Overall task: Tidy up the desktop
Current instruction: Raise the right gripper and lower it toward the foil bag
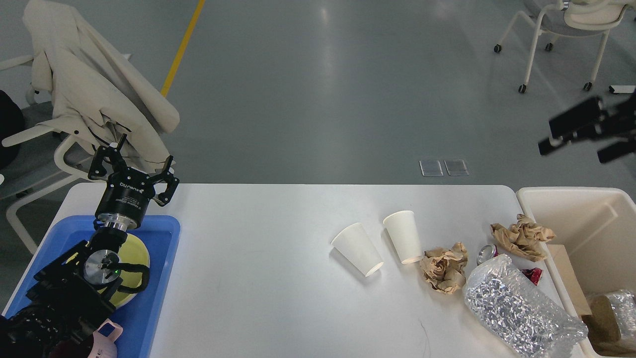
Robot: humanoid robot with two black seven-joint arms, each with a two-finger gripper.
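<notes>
The white worktop [258, 278] fills the near part of the view, its near edge cut off by the frame.

At its left end a blue tray [159, 278] holds a yellow-green dish [139, 256], mostly hidden under the left arm; a pink-and-white object [107, 340] at the tray's near end is cut off by the frame and too covered to identify. The left gripper [134, 171] rises over the tray's far edge, its fingers [169, 186] spread open and holding nothing.

Right of centre, two white paper cups [357, 248] lie tipped on their sides, mouths toward the far side, close together but apart. Just right of them sits a crumpled brown paper wad [444, 268], and a second wad [521, 236] lies farther right beside the cream bin [561, 196]. Between the wads a can [486, 253] shows only its top, the rest hidden behind a clear bag of shiny silver stuff [516, 308]. A small red wrapper [532, 275] peeks out beside the bag. The bin's contents are partly cut off: a brown card piece, something silvery.

The right gripper [571, 132] hangs over the floor at the far right, dark and blurred; whether its fingers are apart I cannot tell.
</notes>
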